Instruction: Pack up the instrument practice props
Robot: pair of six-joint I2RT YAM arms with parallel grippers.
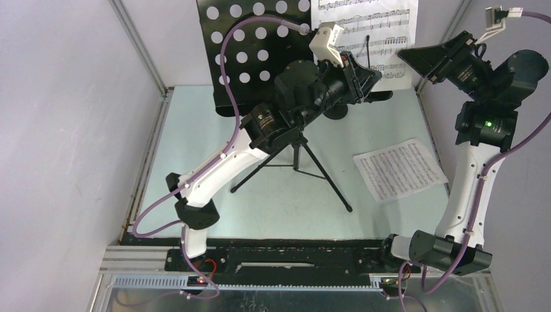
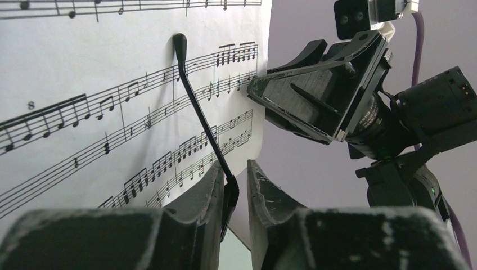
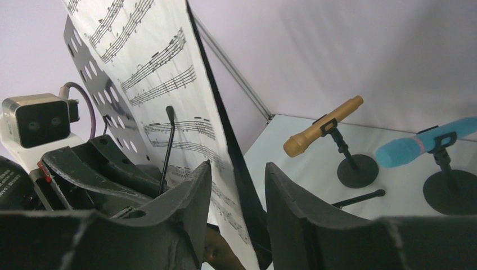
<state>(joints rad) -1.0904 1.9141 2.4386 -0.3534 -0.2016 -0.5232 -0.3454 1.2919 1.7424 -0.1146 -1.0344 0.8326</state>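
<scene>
Left gripper (image 2: pixel 235 169) is pinched narrow on the thin page arm (image 2: pixel 197 107), the sheet-music page (image 2: pixel 84 73) just beyond its tips. Right gripper (image 3: pixel 237 167), half open and empty, sits at that page's edge, with the tan microphone (image 3: pixel 323 126) and blue microphone (image 3: pixel 419 147) clipped upright to its right. Nothing looks packed yet.

One black tripod music stand (image 1: pixel 255 44) is counted. Two sheet-music pages are seen, an upright page (image 1: pixel 373 26) and a flat page (image 1: pixel 399 169). Two toy microphones, a tan microphone (image 3: pixel 323 126) and a light-blue microphone (image 3: pixel 422 146), are counted, with two round-based holders (image 3: pixel 358 170).

light: bright, even, diffuse | shadow: page-holder arm (image 2: pixel 194 95) soft on sheet-music page (image 2: pixel 84 67) | focus: left claw (image 2: pixel 235 167) slightly blurred
</scene>
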